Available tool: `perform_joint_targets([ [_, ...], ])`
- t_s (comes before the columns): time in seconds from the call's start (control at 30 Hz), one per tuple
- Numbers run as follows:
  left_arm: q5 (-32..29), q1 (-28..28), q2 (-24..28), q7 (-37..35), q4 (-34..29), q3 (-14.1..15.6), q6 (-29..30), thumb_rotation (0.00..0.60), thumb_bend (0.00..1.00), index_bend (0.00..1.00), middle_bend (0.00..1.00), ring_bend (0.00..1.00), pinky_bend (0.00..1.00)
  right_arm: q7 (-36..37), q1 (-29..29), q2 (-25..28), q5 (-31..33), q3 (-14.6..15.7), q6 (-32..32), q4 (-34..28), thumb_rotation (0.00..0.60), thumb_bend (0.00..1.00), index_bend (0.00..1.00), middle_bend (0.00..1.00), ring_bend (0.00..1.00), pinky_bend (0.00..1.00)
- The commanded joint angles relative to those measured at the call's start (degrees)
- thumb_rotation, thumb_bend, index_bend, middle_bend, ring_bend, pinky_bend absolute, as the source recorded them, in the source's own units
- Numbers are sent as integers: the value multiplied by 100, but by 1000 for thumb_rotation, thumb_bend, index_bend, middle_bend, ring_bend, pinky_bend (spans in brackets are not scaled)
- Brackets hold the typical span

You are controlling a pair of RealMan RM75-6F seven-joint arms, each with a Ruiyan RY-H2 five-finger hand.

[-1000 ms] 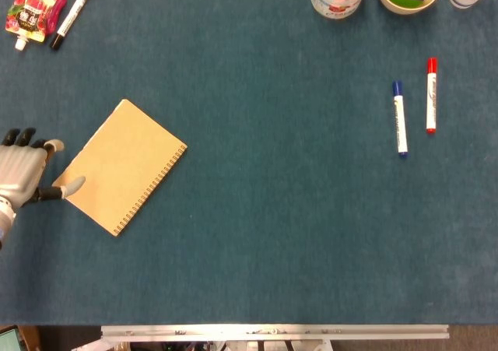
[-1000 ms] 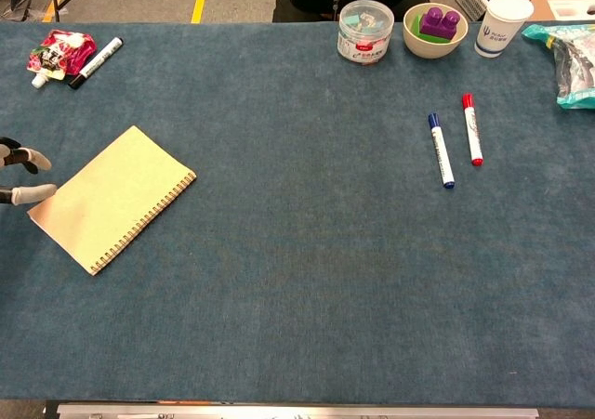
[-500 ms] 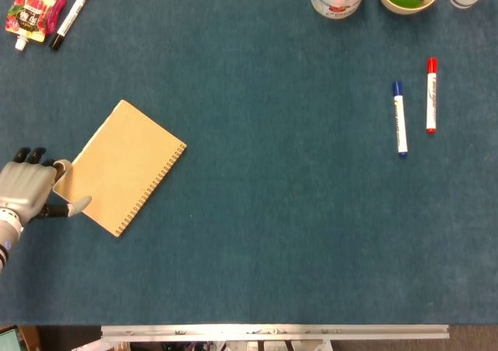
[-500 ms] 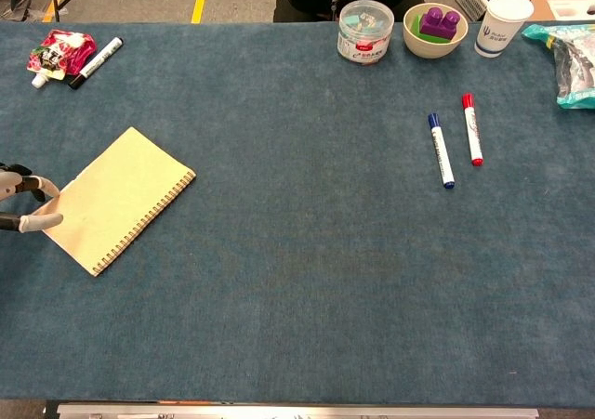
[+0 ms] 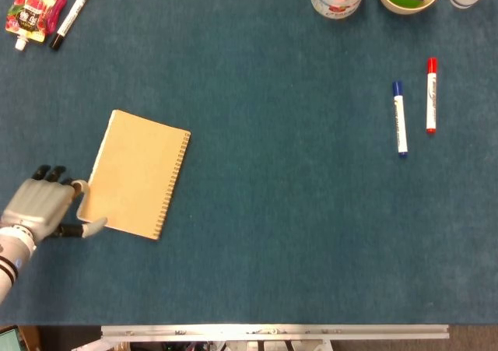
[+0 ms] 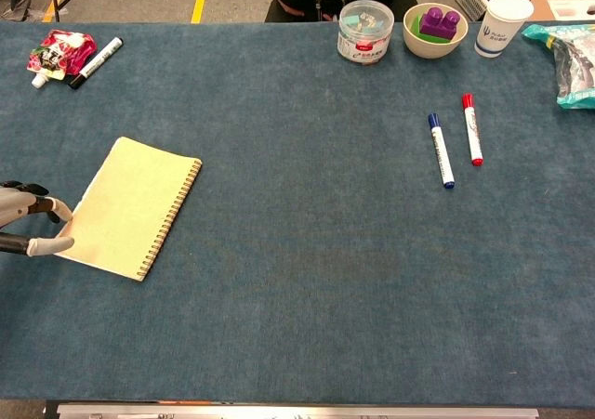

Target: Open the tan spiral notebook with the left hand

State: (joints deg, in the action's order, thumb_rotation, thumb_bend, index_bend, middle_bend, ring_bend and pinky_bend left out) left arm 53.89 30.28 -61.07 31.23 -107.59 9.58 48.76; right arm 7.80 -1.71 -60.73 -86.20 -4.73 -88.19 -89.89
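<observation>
We observe that the tan spiral notebook [image 5: 138,175] has rotated on the surface [image 5: 296,226] since a second ago, its near-left corner dragged nearer by the left robot hand [image 5: 43,209], which pinches that corner; the cover remains closed.

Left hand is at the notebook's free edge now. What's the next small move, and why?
Probably keep turning the closed notebook until it lies straight. The left hand has fingers on the near-left corner of the tan spiral notebook, opposite the binding, and the cover looks flat and closed. How much the fingers have caught is unclear.
</observation>
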Motion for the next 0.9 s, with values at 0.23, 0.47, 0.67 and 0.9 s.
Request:
perform_joint_targets([
  [0.23,419,120,219,-69,-576,119,-108,0,179,173,230,21,0,37,14,-5,0,3,-15,27,600,226,238,249,147,265],
  [0.47,586,225,446,-20,-730,-38,186,0,179,172,230,21,0,69,16,-16,-7,8,-15,51,600,226,238,249,147,265],
  [0.67,778,166,553,-193,-839,-373,767,0,179,168,230,21,0,87,23,-36,-5,18,-8,75,600,226,238,249,147,265],
  [0.9,1727,134,370,-623,-321,-369,678,431,179,129,226,22,0,86,33,-32,-11,19,-28,78,600,226,238,249,147,265],
])
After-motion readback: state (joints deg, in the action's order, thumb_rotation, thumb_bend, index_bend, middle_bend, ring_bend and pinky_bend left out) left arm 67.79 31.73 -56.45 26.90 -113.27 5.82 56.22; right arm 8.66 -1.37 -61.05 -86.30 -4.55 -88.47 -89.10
